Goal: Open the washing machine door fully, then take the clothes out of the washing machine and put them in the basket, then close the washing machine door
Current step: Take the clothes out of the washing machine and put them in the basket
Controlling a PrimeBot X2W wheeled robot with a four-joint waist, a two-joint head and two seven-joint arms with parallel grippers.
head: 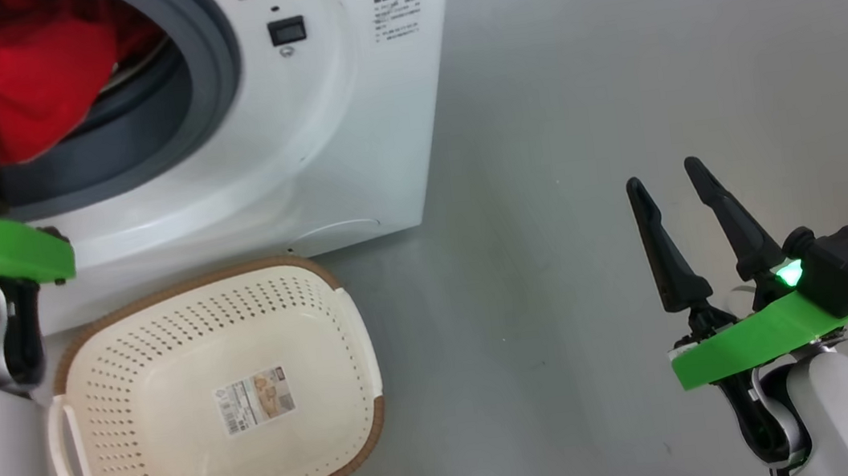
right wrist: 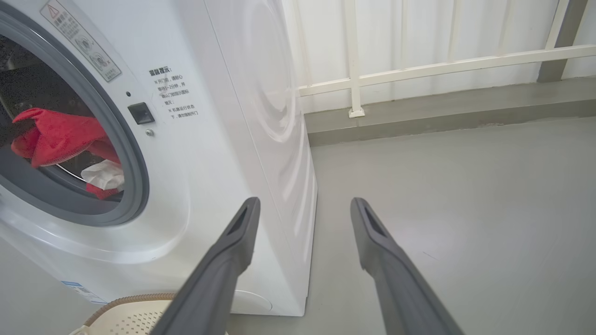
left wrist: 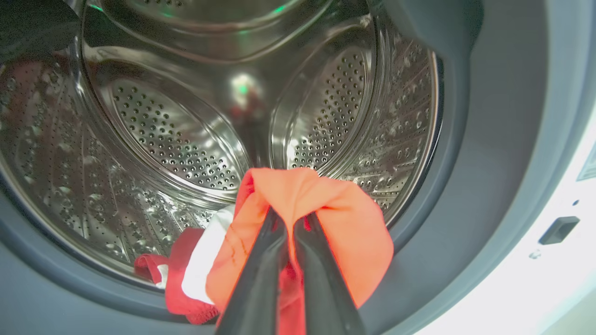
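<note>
1. The left gripper (left wrist: 291,218) is reaching into the mouth of the washing machine (head: 345,118), at 10 o'clock in the head view. Its two dark fingers are pressing together on a fold of the clothes (left wrist: 326,209), so the jaws are clamping the red fabric.

2. The clothes are bunching at the front of the perforated steel drum (left wrist: 177,139), at 6 o'clock of the opening in the left wrist view. They are hanging across the grey gasket (head: 210,78). A white part of the fabric is showing at 8 o'clock from the fingertips.

3. The basket (head: 129,403) is standing open side up on the grey floor (head: 611,45), just in front of the machine, at 7 o'clock in the head view. A label sticker (head: 254,400) is lying on its bottom. Whether its brown rim is touching the machine cannot be told.

4. The right gripper (head: 663,174) is hovering at 4 o'clock in the head view, well apart from the machine and the basket. Its fingers are standing spread wide, with bare floor showing between them in the right wrist view. There, the machine's front bottom corner is sitting at 6 o'clock from the fingertips.
</note>
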